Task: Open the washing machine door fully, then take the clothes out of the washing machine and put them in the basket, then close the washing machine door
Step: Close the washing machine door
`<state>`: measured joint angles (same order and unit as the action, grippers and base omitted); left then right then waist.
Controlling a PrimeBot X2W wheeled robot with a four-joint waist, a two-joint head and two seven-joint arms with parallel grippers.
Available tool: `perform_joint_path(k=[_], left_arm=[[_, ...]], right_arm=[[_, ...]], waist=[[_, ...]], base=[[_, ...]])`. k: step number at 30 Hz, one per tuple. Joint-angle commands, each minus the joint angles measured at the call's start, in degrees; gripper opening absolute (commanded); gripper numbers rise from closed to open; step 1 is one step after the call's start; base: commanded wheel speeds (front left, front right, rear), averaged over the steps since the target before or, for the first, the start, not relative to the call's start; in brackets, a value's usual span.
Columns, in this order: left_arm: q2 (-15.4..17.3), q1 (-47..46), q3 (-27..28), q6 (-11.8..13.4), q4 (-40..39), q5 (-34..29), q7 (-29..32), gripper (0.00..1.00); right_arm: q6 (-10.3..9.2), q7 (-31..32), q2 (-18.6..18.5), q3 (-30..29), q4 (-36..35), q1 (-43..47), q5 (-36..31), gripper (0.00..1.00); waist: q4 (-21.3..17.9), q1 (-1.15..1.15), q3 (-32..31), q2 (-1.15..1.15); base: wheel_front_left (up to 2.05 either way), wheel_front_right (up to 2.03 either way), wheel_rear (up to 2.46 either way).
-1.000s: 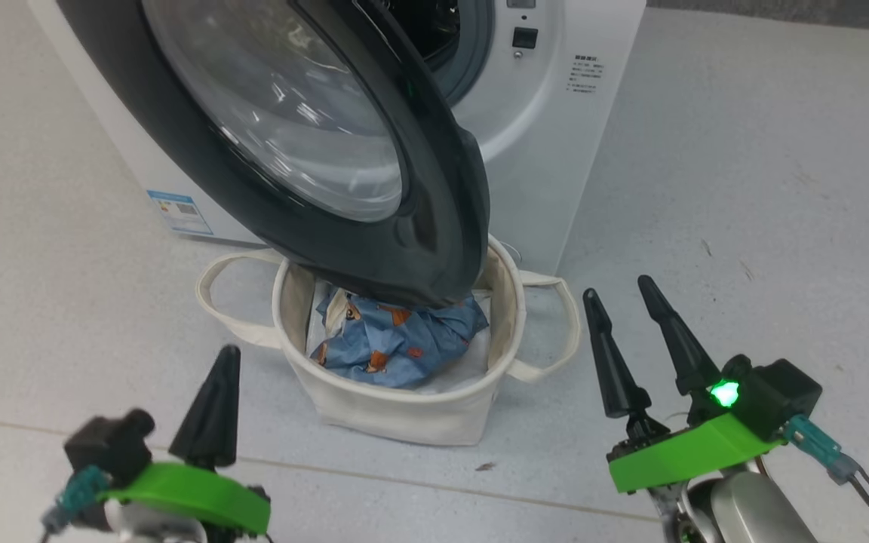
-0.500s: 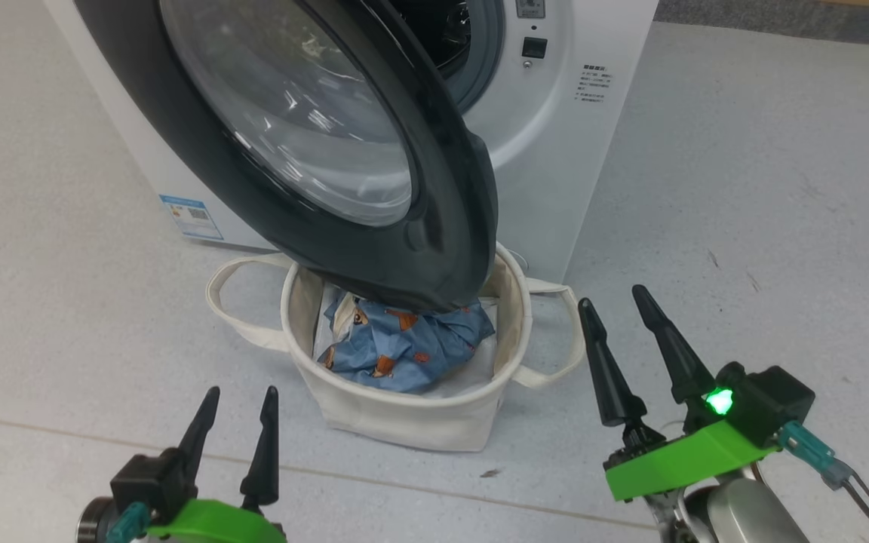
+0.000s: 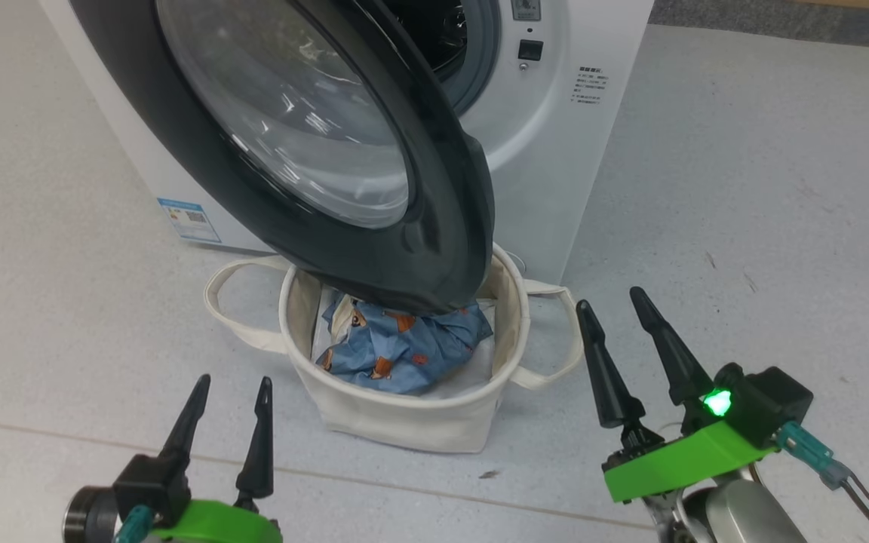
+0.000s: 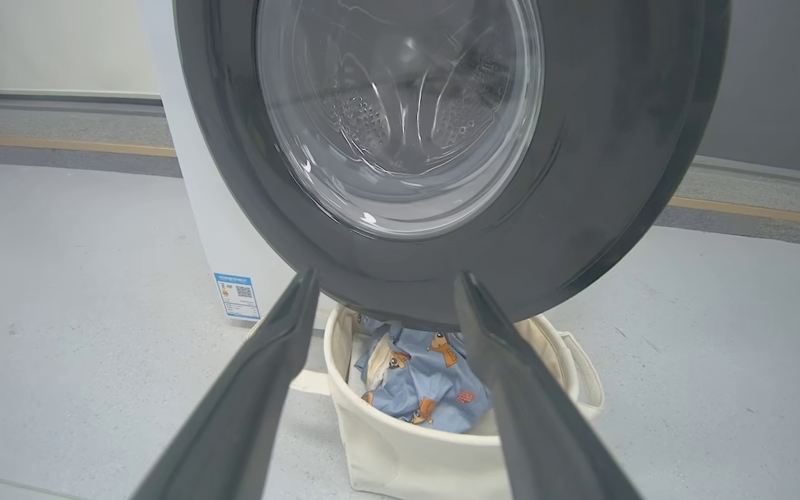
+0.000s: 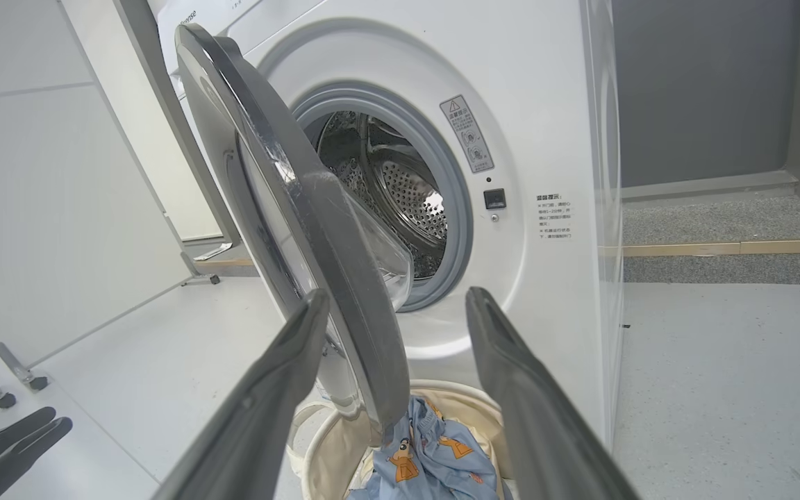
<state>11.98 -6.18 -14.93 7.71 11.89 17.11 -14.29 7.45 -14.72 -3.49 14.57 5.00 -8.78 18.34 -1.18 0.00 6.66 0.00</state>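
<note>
Left pincer [image 3: 234,379] hangs low over the pale grey speckled floor [image 3: 65,302], its two dark fingers apart and holding nothing. Right pincer [image 3: 609,297] is likewise spread and empty, well apart from the left one. Between them and a little ahead sits the round cream canvas basket [image 3: 404,418], its right loop handle near the right pincer's inner finger. Inside lies the blue garment with orange-brown animal prints [image 3: 397,347]. Straight ahead of the left pincer the large round door with glossy black rim and clear glass [image 3: 434,226] stands partly swung out, its lower edge overhanging the basket's far rim. Beyond it the big white washing machine [image 3: 555,151] shows its drum mouth. Floor spreads wide outside each pincer.
</note>
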Motion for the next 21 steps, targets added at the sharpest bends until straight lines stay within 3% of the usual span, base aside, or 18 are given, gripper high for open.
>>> perform_joint_path(k=[1,15,16,17,21], left_arm=[[1.32,-0.84,2.34,0.63,-2.16,-1.04,-0.63,1.0],[0.01,-0.52,1.72,-0.22,-1.83,-1.56,-0.7,1.0],[-0.12,-0.69,1.66,-0.29,-1.79,-1.55,-0.7,1.0],[-0.22,-0.85,1.62,-0.34,-1.74,-1.56,-0.7,1.0],[-0.5,-1.41,1.55,-0.42,-1.65,-1.66,-0.7,1.0]], right_arm=[[0.03,-0.28,0.61,1.12,-1.72,-0.1,0.4,1.0],[0.03,-0.28,0.61,2.27,-1.7,-0.38,0.44,1.0],[0.03,-0.28,0.61,2.73,-2.27,-0.86,0.31,0.72],[0.03,-0.28,0.61,3.42,-2.87,-1.31,0.04,0.0],[0.03,-0.28,0.61,5.8,-5.34,-3.28,-0.92,0.0]], waist=[[0.01,0.0,0.08,0.0],[1.12,0.0,0.65,0.0],[1.32,0.0,0.96,0.0],[1.52,0.0,1.27,0.0],[2.17,0.0,3.04,0.0]], base=[[0.0,0.0,0.0],[0.0,0.0,0.0],[0.0,0.0,0.0],[0.0,0.0,0.0],[0.0,0.0,0.0]])
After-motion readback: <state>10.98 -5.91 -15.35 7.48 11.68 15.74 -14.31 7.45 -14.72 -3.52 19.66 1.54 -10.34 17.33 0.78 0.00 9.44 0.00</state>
